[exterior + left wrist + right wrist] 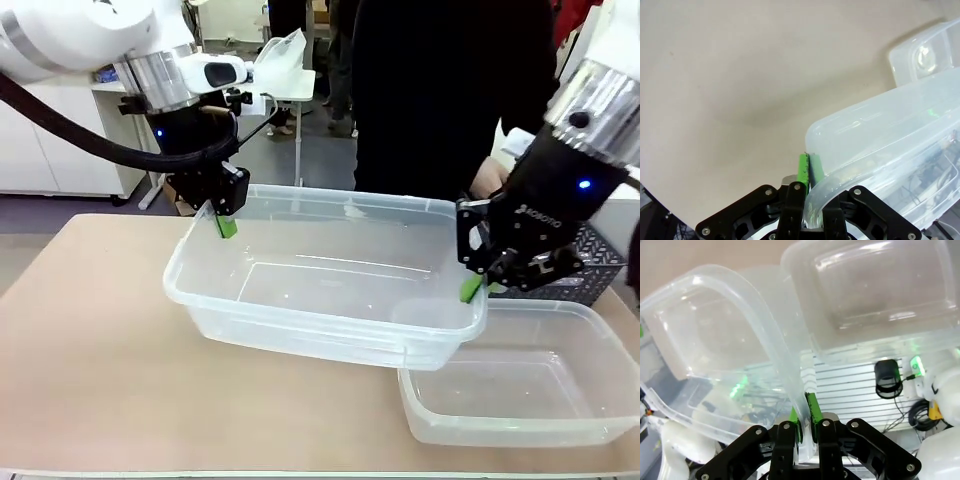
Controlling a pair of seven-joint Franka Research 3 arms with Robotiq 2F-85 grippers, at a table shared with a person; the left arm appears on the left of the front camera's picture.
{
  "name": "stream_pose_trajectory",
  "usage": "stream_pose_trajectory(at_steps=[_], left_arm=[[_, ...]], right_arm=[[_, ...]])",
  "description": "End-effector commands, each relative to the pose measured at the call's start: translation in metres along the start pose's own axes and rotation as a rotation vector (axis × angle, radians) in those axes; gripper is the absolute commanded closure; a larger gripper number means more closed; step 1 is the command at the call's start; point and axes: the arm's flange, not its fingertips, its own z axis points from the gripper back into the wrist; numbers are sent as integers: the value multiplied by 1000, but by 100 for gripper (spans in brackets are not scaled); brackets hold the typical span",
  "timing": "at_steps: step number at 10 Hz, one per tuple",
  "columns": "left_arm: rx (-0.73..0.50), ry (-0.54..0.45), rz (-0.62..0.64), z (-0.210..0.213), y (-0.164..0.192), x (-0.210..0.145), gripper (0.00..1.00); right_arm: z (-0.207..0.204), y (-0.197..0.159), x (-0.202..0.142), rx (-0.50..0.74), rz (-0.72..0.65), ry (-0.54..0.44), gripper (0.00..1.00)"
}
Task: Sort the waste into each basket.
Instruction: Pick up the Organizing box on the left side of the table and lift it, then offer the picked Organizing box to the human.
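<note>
Front view: left fingers (pixel 227 227) and right fingers (pixel 470 288) clamp clear tub (pixel 300 322) by opposite rims, overlapping second tub (pixel 510 425).

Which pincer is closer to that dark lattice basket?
Right. The right pincer clamps the raised clear tub's rim right beside the dark lattice basket; the left pincer clamps the tub's opposite end, far across the table.
</note>
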Motion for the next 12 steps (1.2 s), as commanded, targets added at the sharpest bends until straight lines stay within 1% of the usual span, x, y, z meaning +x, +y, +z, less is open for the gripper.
stream_pose_trajectory(at_steps=[1,2,3,4,5,6,12], left_arm=[[13,-14,10,5,11,-7,96],[-10,-22,-18,13,23,-1,96],[-25,-4,-23,21,38,10,96],[-11,33,11,27,52,19,96],[-13,69,36,30,63,20,96],[-6,0,23,10,31,9,96],[-6,0,23,10,31,9,96]], right_arm=[[-1,16,12,-13,5,21,93],[2,23,24,6,-24,48,93],[3,27,36,-8,-55,57,93],[3,29,51,-14,-82,61,93],[2,29,66,-9,-105,34,93],[-2,26,30,-6,-20,51,93],[-2,26,30,-6,-20,51,93]])
